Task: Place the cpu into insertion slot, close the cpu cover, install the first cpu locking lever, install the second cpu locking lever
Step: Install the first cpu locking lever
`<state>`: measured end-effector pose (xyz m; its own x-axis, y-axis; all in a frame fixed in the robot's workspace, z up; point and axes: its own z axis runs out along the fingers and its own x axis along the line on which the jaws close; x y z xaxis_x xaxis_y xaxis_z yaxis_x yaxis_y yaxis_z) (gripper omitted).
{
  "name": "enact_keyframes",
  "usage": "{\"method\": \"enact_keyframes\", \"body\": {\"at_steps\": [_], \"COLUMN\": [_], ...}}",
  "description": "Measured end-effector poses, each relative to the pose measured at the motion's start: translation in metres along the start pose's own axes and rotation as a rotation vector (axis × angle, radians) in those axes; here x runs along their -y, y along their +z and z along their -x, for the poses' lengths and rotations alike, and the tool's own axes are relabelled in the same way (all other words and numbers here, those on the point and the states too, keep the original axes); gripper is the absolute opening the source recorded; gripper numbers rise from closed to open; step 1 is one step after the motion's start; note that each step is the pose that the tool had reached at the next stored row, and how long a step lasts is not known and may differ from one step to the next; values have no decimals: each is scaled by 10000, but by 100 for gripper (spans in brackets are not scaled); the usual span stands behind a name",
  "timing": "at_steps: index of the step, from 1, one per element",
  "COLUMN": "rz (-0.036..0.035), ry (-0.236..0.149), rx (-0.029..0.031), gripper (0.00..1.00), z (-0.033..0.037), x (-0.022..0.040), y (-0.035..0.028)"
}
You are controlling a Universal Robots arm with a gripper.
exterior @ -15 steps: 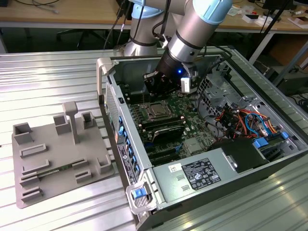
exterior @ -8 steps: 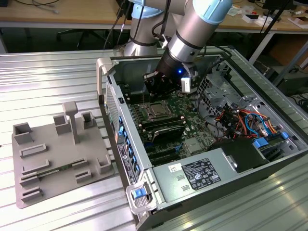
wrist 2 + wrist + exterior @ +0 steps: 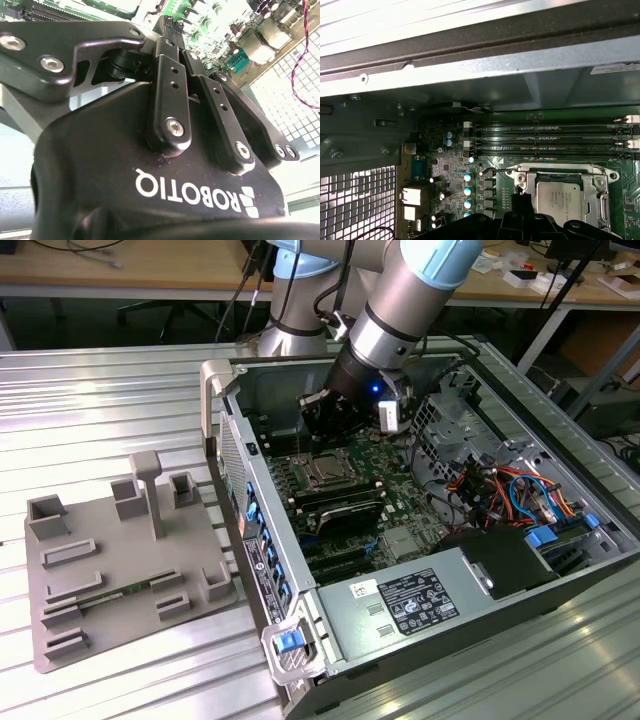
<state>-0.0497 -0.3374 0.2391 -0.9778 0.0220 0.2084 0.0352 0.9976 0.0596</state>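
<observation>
The cpu (image 3: 559,200) already sits in the insertion slot (image 3: 600,197), framed by the cpu cover (image 3: 560,172) lying flat over it. The end effector (image 3: 335,418) hovers just beside the socket with narrow, empty fingers (image 3: 170,95), apparently placed to work the levers.

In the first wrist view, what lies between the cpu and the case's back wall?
Long black memory slots run across the green board between the cpu and the grey case wall.

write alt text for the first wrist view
The cpu sits in the insertion slot on the green circuit board, with the cpu cover framing it. Long black memory slots run beside it, beneath the grey case wall.
</observation>
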Motion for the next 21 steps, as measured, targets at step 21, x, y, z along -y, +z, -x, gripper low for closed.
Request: {"method": "enact_keyframes", "body": {"at_steps": [21], "rz": [54], "ry": [-156], "rx": [2374], "gripper": [11], "z": [4], "x": [2], "y": [30]}}
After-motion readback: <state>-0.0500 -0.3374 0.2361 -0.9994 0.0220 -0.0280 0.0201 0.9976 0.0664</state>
